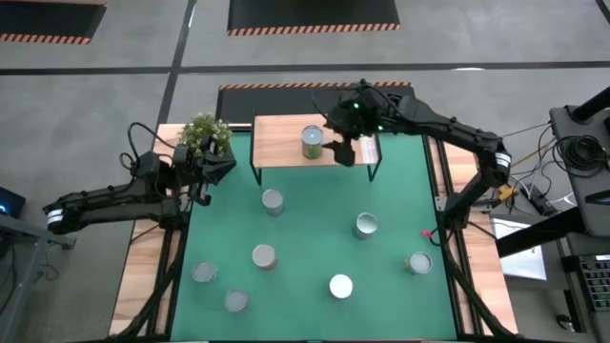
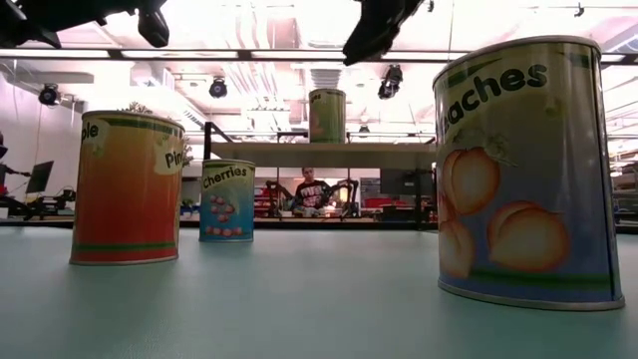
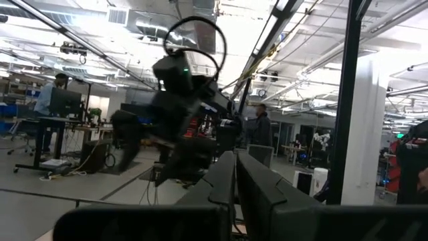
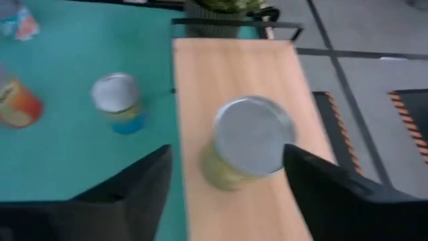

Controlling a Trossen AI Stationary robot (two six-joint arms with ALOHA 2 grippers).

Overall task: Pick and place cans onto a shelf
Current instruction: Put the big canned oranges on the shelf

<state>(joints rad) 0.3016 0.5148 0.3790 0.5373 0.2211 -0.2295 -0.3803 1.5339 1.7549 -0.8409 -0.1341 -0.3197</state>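
Observation:
A green-labelled can [image 1: 312, 141] stands upright on the light-wood shelf [image 1: 286, 152] at the table's far edge. It also shows in the right wrist view [image 4: 251, 140] and the low view [image 2: 326, 115]. My right gripper [image 1: 341, 148] is open and hangs above the shelf, just right of this can and clear of it. In the right wrist view [image 4: 227, 152] its fingers stand apart on either side of the can. My left gripper [image 1: 203, 176] is shut and empty at the table's left edge, beside the potted plant [image 1: 203, 136]. It also shows in the left wrist view [image 3: 234, 175].
Several cans stand upright on the green table: one [image 1: 274, 201] near the shelf, one [image 1: 366, 225] at centre right, one [image 1: 264, 256] in the middle, and others [image 1: 340, 286] toward the near edge. The low view shows a peaches can [image 2: 528, 170] close by.

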